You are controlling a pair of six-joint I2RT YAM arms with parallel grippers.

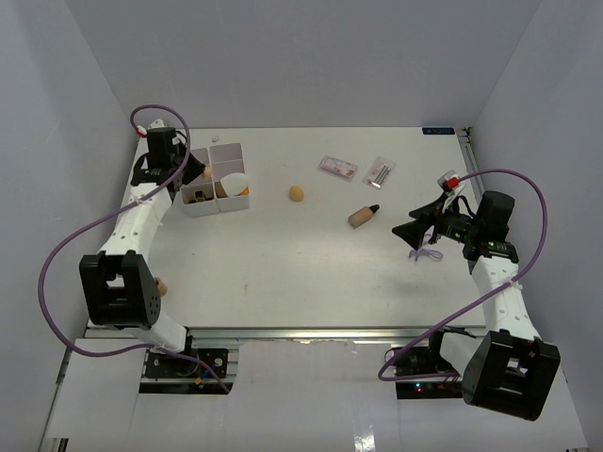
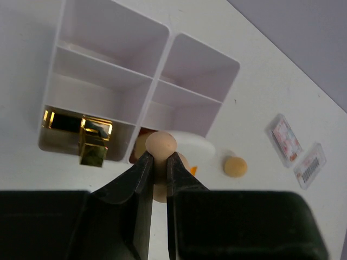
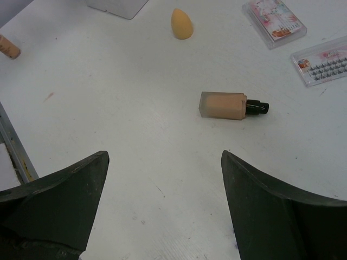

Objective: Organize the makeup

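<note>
Roughly halfway, I judge: lipsticks [image 2: 81, 127] are lying in the box [image 1: 226, 151] at ten o'clock, and the left tool [image 2: 160, 162] is pinching a sponge [image 2: 160, 145] over its rim. A second sponge [image 1: 297, 193], the bottle [image 1: 363, 216] and two packets [image 1: 337, 168] are lying loose toward one o'clock. The right tool [image 3: 164, 157] is gaping wide, holding nothing, with the bottle lying toward nine o'clock of it and the three o'clock edge sitting near.

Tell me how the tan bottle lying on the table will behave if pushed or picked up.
The bottle looks flat-sided, so it would probably slide, not roll. Its body seems rigid and smooth, so it may slip in the right hand. Pushed near the black cap, it likely pivots.
</note>
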